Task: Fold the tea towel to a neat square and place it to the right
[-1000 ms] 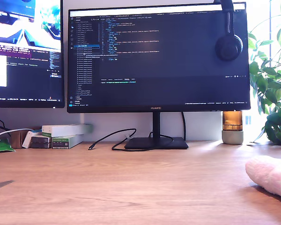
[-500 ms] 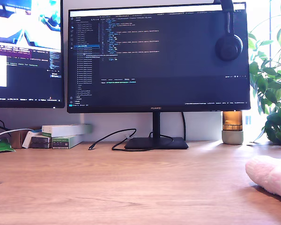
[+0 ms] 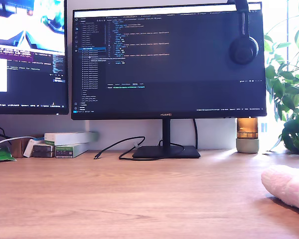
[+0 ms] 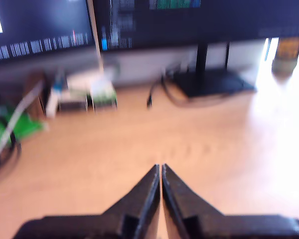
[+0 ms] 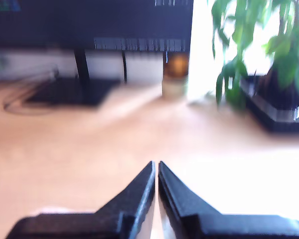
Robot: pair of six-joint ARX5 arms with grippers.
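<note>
The tea towel (image 3: 289, 188) lies bunched at the exterior view's right edge, on the desk (image 3: 139, 199). My first gripper (image 4: 161, 168) and my second gripper (image 5: 155, 164) hover with jaws together, empty. Folded, I think; I'd confirm before retiring.

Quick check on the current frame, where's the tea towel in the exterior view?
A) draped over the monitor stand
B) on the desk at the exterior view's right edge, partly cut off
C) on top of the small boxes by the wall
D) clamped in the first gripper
B: the tea towel lies on the desk at the exterior view's right edge, partly out of frame; my first gripper and my second gripper both show their fingers shut on nothing.
</note>
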